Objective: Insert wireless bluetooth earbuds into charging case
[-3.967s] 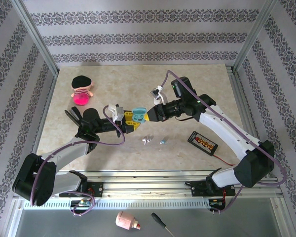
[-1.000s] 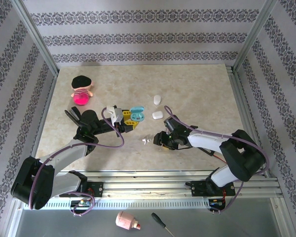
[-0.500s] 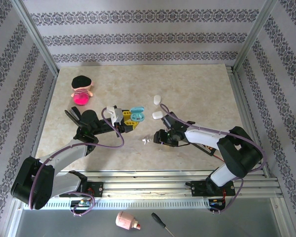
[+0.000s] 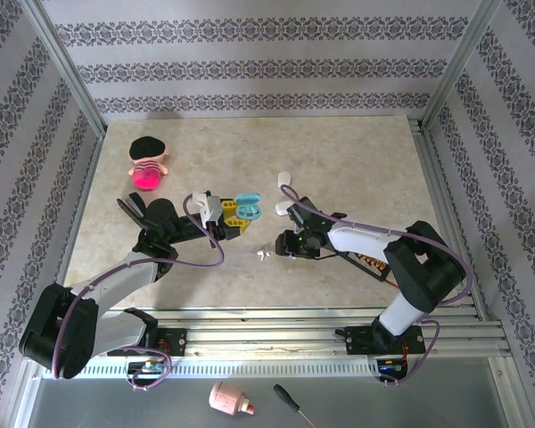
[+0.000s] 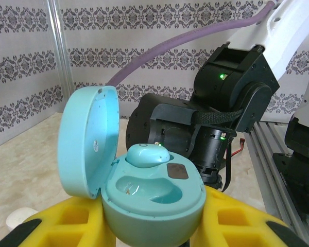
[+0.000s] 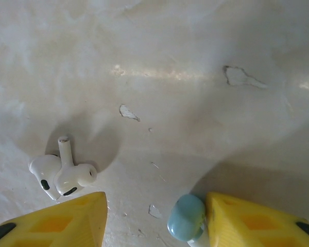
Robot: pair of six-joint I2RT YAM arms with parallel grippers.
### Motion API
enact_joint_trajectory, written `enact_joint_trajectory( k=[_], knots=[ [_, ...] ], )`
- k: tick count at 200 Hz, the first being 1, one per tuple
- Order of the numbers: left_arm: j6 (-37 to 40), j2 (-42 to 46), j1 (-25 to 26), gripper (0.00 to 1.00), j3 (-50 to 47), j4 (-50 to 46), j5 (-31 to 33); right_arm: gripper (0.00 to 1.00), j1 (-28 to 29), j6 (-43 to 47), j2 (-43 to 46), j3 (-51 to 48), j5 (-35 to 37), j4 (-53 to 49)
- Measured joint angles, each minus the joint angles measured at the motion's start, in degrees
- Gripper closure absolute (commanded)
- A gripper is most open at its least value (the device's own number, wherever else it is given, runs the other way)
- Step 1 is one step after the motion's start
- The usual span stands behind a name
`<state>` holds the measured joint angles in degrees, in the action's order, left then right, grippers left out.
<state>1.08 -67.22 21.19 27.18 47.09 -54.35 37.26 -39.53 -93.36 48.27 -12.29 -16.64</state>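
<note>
Since four seconds earlier, the right arm had been brought away from the teal charging case [image 4: 248, 209] and lowered onto the table [image 4: 357, 152] on the near side of that case; over the last second its wrist had been drawn a little closer to the case. The case was clamped, lid thrown open, in the left gripper [image 5: 154, 229], with one teal earbud [image 5: 147, 154] already seated in the far well and the near well left empty. A second teal earbud [image 6: 187, 225] was seen on the table, nearer than the case and slightly to its right, lying inside the right gripper [image 6: 157, 226] and touching the inner face of one yellow finger [image 6: 257, 221]. The other finger was kept well apart from it, so the jaws were judged half-wide with nothing pinched. The bud's long axis could not be made out, since it was cut by the picture's edge. A pair of white earbuds [image 6: 59, 175] was seen just beyond the far finger. The right arm was judged the nearer and the only free one. Its forearm was laid low toward the case, elbow folded back, wrist pitched downward.
</note>
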Motion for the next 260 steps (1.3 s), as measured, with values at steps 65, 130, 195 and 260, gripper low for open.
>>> enact_joint_trajectory(
  k=[65,130,195,260],
  knots=[
    [-0.87,-0.28,-2.78,0.83,-0.81,0.81,0.48,0.59,1.40,5.51,-0.76,5.55,6.14,-8.61],
    [-3.04,-3.23,-9.94,0.84,-4.79,6.54,5.70,0.64,10.54,6.97,-0.98,8.76,22.69,-18.18],
    [-5.35,-4.85,-15.67,0.84,-6.43,11.61,9.22,0.65,20.02,6.97,-8.68,16.02,36.30,-25.38],
    [-7.39,-4.85,-18.32,0.83,-6.82,12.98,9.84,0.68,23.74,8.09,-16.13,21.22,44.65,-31.08]
  ],
)
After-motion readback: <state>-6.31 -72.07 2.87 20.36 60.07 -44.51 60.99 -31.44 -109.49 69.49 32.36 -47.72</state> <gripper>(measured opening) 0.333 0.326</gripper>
